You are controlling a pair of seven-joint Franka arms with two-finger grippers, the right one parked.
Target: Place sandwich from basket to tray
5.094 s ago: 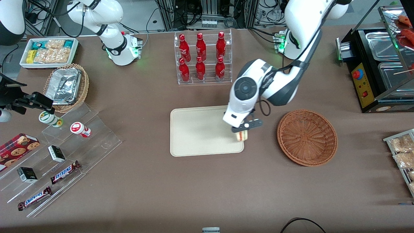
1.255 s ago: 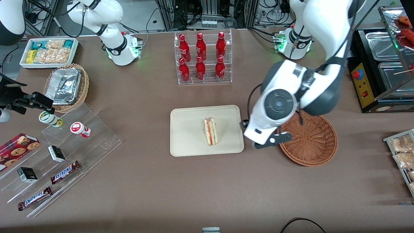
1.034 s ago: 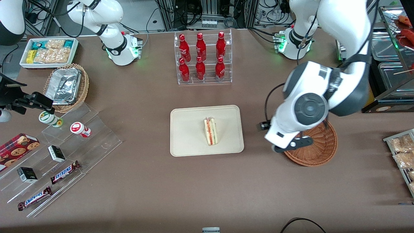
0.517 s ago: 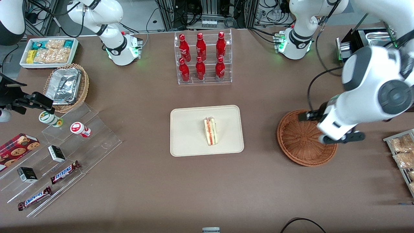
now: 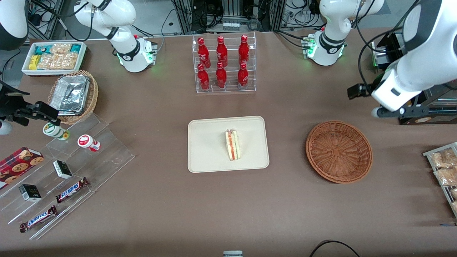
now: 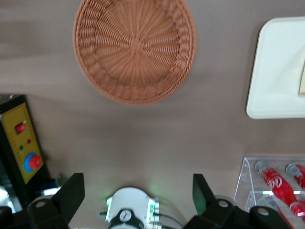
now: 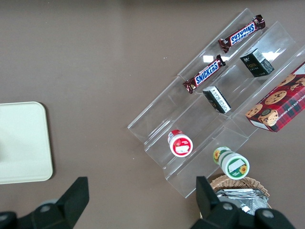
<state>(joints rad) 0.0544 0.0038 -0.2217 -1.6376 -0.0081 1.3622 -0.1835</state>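
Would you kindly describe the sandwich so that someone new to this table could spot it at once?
Find the rack of red bottles; nearer the front camera lies a cream tray. On it rests the sandwich, a pale wedge with red, orange and green stripes, the tray's only item. The wicker basket beside it holds nothing; the gripper, open, hangs above the table near the basket.

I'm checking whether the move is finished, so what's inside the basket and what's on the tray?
The basket holds nothing; its whole woven bottom shows. The sandwich lies on the tray. What is under it is hidden. The gripper is open, high above the table, farther from the front camera than the basket.
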